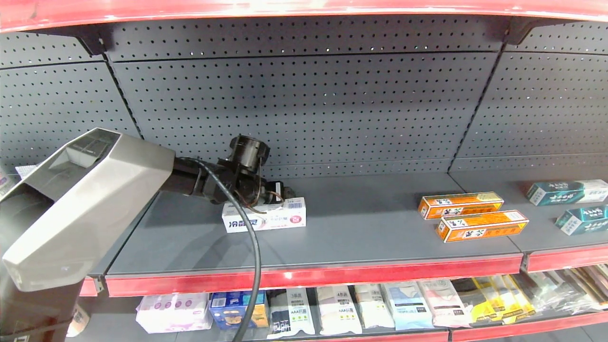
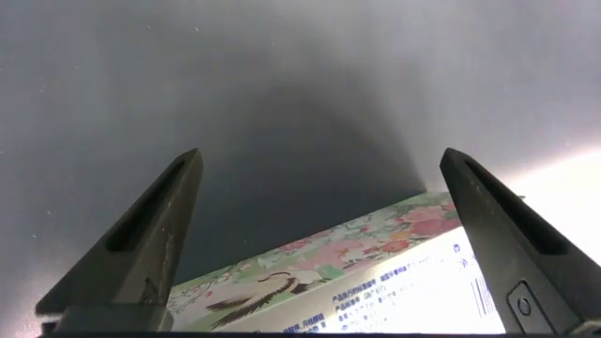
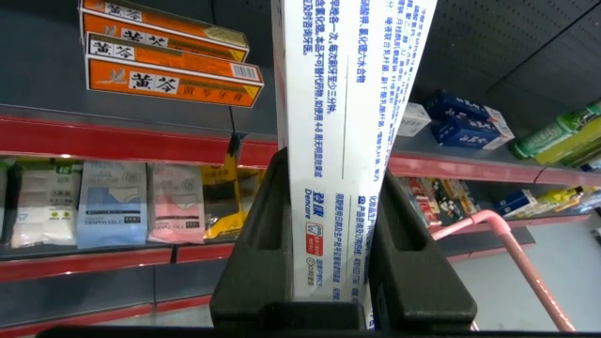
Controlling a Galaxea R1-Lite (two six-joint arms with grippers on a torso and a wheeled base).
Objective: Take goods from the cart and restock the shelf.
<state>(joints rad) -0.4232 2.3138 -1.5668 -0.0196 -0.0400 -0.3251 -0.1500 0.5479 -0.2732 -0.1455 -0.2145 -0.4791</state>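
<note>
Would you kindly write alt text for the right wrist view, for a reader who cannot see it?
The right hand is shut on a white box. Behind it, two orange boxes lie on a grey shelf.

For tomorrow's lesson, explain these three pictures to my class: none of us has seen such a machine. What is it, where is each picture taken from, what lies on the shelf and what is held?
It is a two-armed robot with grippers, restocking a grey shelf. The wide picture comes from a camera on its head; the other two from cameras on its wrists. On the shelf lie a white box, two orange boxes and teal boxes. The left gripper stands open over the white box. The right gripper clamps a second white box.
</note>
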